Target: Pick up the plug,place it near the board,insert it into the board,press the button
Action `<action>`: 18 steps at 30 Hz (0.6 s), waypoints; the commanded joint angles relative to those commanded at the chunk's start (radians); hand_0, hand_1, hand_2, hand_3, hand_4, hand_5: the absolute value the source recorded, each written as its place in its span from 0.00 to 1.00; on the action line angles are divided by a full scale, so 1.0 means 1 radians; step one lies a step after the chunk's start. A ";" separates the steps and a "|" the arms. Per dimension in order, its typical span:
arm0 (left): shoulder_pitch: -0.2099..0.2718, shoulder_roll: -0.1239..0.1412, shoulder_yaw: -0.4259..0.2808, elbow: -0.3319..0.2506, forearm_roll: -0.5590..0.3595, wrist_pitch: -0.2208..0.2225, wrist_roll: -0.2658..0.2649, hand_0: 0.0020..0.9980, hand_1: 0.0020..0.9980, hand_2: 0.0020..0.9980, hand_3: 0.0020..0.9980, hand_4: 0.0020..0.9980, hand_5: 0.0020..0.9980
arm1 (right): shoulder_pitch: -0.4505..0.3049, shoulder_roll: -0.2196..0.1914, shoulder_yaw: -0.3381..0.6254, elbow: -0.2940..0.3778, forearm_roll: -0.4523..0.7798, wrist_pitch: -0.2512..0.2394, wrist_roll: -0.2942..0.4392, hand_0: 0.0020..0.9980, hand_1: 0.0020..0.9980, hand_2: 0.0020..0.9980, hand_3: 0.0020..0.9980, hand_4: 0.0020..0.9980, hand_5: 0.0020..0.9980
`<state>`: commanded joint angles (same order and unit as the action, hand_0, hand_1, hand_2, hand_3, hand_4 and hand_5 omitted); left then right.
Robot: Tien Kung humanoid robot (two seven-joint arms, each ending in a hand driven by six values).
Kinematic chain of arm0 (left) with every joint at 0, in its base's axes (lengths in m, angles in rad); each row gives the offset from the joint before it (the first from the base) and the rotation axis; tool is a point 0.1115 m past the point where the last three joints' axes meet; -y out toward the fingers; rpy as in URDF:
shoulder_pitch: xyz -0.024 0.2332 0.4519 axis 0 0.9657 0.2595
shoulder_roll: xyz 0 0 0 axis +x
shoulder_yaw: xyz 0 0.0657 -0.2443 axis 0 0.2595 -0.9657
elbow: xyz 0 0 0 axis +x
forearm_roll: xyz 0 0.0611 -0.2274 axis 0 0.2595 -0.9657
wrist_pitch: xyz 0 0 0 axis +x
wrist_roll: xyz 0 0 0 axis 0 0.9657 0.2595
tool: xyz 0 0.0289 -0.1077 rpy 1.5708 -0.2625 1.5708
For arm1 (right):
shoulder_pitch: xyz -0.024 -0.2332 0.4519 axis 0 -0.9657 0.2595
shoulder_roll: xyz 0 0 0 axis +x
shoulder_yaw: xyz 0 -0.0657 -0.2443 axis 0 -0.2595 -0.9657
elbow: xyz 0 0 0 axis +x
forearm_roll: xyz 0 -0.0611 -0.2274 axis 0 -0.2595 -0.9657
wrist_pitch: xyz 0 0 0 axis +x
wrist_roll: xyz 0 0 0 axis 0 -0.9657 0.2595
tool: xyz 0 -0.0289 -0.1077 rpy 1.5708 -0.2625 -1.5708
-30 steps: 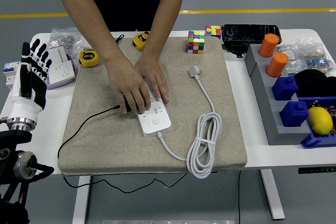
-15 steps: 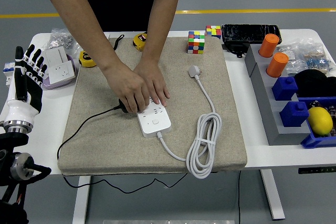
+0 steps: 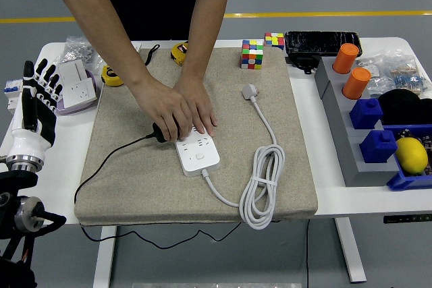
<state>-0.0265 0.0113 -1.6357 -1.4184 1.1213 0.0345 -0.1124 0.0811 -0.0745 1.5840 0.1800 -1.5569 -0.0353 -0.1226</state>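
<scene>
Counts first: one white board [image 3: 197, 152], one black plug [image 3: 158, 133], two cubes [image 3: 252, 53], two tape measures [image 3: 112, 75], two orange cylinders [image 3: 355, 82], two blue blocks [image 3: 365, 113] and one lemon [image 3: 411, 154]. One robot hand shows, the left hand [image 3: 37, 102], raised at the table's left edge with its fingers spread and straight, gripping nothing; the right arm is out of view. Well to the right of that hand, a person's two hands [image 3: 179, 107] rest side by side over the board's far end, one covering most of the plug, which sits against the board's left far corner with its thin black cord trailing back toward the robot hand's side. Whether the plug is seated in a socket cannot be told. The board's own white cable [image 3: 260, 190] lies coiled farther right, ending in a white plug [image 3: 250, 91]. The board and its cable lie on a beige mat [image 3: 135, 180] spread over a white table [image 3: 324, 193]. Beyond is a grey floor with a yellow line [image 3: 324, 13].
</scene>
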 joint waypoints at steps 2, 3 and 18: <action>0.000 0.001 0.000 0.001 0.004 -0.001 0.002 1.00 1.00 0.96 0.98 1.00 1.00 | 0.000 0.001 -0.001 0.000 0.001 0.000 0.001 0.84 0.73 0.72 0.77 1.00 0.98; 0.000 0.001 0.000 0.002 0.005 -0.002 0.002 1.00 1.00 0.96 0.98 1.00 1.00 | 0.000 0.001 -0.002 0.000 0.001 0.000 0.001 0.84 0.73 0.72 0.77 1.00 0.98; 0.001 0.003 -0.001 0.004 0.079 -0.012 0.025 1.00 1.00 0.93 0.97 1.00 1.00 | -0.001 -0.002 -0.004 0.000 0.000 0.000 0.000 0.84 0.73 0.72 0.77 1.00 0.98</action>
<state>-0.0258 0.0146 -1.6365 -1.4140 1.1998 0.0223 -0.0872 0.0805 -0.0766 1.5799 0.1800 -1.5570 -0.0348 -0.1224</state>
